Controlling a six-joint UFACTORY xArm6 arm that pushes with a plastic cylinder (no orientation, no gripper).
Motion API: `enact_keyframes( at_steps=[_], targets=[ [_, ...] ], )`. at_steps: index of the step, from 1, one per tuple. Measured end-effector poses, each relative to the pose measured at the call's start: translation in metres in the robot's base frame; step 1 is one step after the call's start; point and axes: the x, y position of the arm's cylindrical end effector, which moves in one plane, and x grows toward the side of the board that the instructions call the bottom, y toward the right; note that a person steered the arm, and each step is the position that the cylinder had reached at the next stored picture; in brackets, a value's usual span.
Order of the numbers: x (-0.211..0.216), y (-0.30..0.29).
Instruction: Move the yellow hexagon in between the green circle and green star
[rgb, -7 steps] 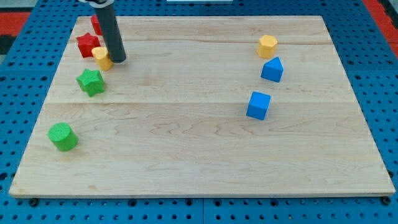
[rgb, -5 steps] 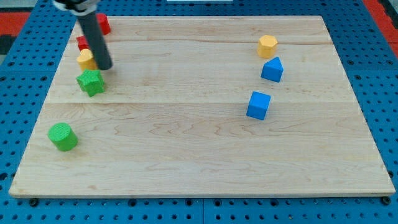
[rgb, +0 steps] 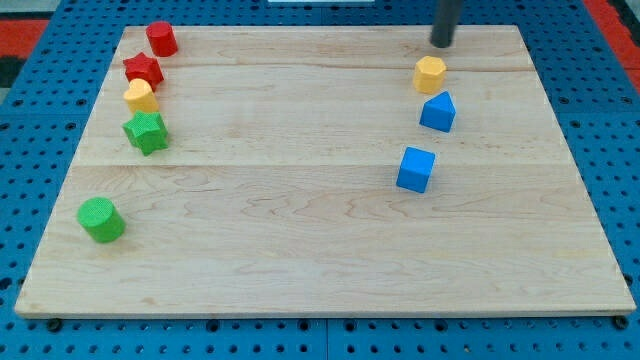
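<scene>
The yellow hexagon (rgb: 431, 74) sits near the view's top right. My tip (rgb: 442, 43) is just above it toward the view's top, a small gap away. The green star (rgb: 146, 131) is at the view's left, with the green circle (rgb: 101, 219) lower down toward the bottom left. The board lies bare between those two green blocks.
A second yellow block (rgb: 140, 96) touches the green star's upper side, with a red star (rgb: 143, 69) and a red cylinder (rgb: 161, 39) above it. A blue pointed block (rgb: 437, 111) and a blue cube (rgb: 415, 168) sit below the yellow hexagon.
My tip has left the yellow block at the view's left and crossed to the top right, above the yellow hexagon. That left yellow block was pushed left, against the green star.
</scene>
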Motion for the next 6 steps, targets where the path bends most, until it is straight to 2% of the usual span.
enact_keyframes(
  at_steps=[1, 2, 3, 4, 5, 6],
  targets=[
    [0.053, -0.016],
    [0.061, -0.113],
    [0.082, -0.166],
    [0.124, -0.232],
    [0.118, -0.248],
    [0.093, -0.248]
  ],
)
